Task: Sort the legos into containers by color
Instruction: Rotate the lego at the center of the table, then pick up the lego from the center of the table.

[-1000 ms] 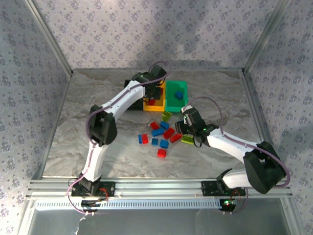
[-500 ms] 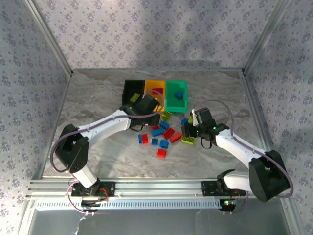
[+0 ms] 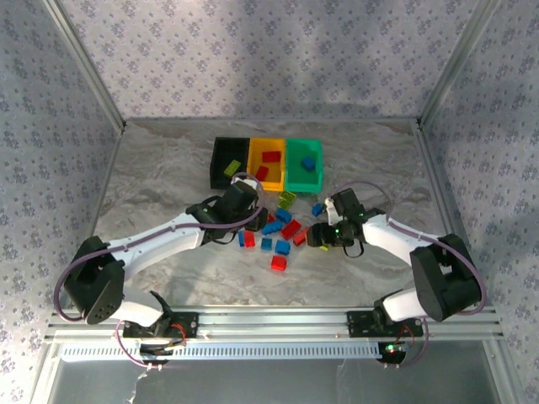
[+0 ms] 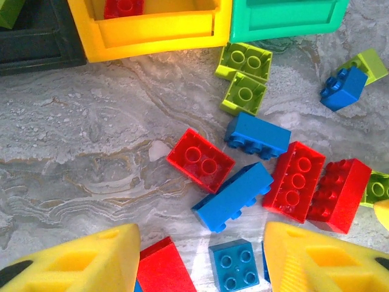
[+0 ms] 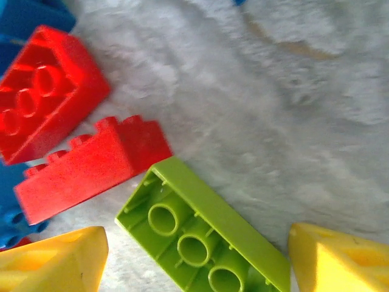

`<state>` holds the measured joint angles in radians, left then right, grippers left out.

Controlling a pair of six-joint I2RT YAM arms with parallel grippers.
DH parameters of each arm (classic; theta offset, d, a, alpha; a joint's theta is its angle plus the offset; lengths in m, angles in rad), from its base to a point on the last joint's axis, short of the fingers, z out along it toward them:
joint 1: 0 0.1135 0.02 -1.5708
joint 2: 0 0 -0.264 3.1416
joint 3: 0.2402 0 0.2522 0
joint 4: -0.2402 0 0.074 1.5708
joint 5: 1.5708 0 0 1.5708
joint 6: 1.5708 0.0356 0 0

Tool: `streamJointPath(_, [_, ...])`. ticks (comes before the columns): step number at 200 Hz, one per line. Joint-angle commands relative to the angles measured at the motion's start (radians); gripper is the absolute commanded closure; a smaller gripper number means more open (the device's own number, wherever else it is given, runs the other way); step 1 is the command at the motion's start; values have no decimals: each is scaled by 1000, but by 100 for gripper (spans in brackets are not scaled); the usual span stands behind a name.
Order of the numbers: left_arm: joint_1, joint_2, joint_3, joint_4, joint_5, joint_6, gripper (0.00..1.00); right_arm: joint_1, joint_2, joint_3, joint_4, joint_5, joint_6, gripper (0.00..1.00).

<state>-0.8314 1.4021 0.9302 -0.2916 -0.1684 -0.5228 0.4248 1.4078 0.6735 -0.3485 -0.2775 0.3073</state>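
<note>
My right gripper (image 5: 197, 260) is open, straddling an upturned lime brick (image 5: 200, 240) on the worktop (image 5: 273, 91) (hollow tubes plain from the wrist). My left gripper (image 4: 203, 261) hangs open above scattered legos (image 4: 234, 194); the overhead view adds three containers (image 3: 286, 162) beyond.

Grey-and-beige marbled tabletop (image 3: 152, 168) fills the floor here, veins swirling right across it. Pale lilac floral-print walls (image 3: 253, 59) close it in on three sides, silver metal corner posts (image 3: 86, 63) slanting up. Along the near edge runs a ribbed aluminium rail (image 3: 278, 318), a white slotted strip (image 3: 253, 352) just beside it.
</note>
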Motion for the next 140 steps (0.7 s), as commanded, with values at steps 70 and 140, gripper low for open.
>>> streamJointPath(70, [-1, -33, -54, 52, -24, -18, 44, 218, 52, 132, -194, 275, 60, 25])
streamJointPath(140, [38, -97, -106, -45, -165, -41, 40, 308, 169, 224, -248, 403, 82, 53])
